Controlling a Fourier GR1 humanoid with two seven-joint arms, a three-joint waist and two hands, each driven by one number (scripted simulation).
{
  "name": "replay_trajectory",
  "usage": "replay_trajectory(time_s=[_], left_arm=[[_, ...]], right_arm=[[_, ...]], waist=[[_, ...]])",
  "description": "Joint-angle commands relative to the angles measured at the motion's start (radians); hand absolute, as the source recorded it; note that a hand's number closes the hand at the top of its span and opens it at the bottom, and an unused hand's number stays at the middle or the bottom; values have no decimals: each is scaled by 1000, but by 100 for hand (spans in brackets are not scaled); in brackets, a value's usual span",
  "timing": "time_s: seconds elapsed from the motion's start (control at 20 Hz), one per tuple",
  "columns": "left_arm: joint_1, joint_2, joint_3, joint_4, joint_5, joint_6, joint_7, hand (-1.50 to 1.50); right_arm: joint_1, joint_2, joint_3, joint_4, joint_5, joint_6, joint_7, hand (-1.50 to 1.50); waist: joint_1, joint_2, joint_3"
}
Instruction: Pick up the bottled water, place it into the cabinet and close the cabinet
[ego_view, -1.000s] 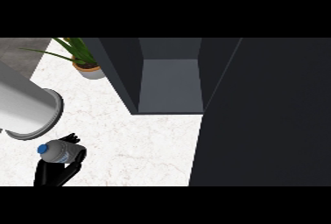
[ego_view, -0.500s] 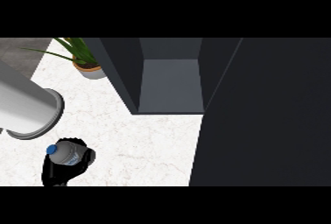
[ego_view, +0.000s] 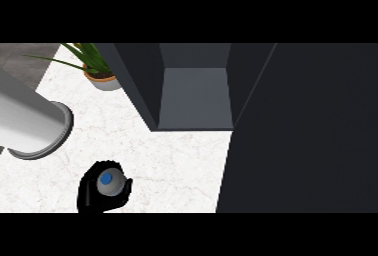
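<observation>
Moved: left hand (ego_view: 103, 191) with bottle (ego_view: 110, 183) has drifted right, toward cabinet (ego_view: 193, 100) | Head view: fingers curled round bottle, blue cap up, well left-below open cabinet | door (ego_view: 303, 130) open at right | plant (ego_view: 100, 75) left of cabinet.

Blue-capped bottled water (ego_view: 108, 181); white-marbled counter (ego_view: 170, 155); dark cabinet (ego_view: 295, 125).

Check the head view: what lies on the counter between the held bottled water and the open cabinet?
Nothing. In the head view the white marble counter is bare between the bottled water, gripped by the left hand, and the cabinet.
</observation>
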Motion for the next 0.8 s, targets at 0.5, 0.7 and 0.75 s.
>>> replay_trajectory(time_s=[0.5,0.7,0.75], left_arm=[[146,-16,-356,-491,143,245,295,150],[135,-16,-321,-572,117,264,363,150],[152,-16,-394,-643,109,349,388,150]], right_arm=[[-64,18,0,-66,85,-25,94,-150],[86,-73,33,-112,53,-10,-34,-150],[47,-29,64,-85,108,-40,-6,-150]], waist=[[9,2,-2],[-1,2,-1],[0,1,-1]])
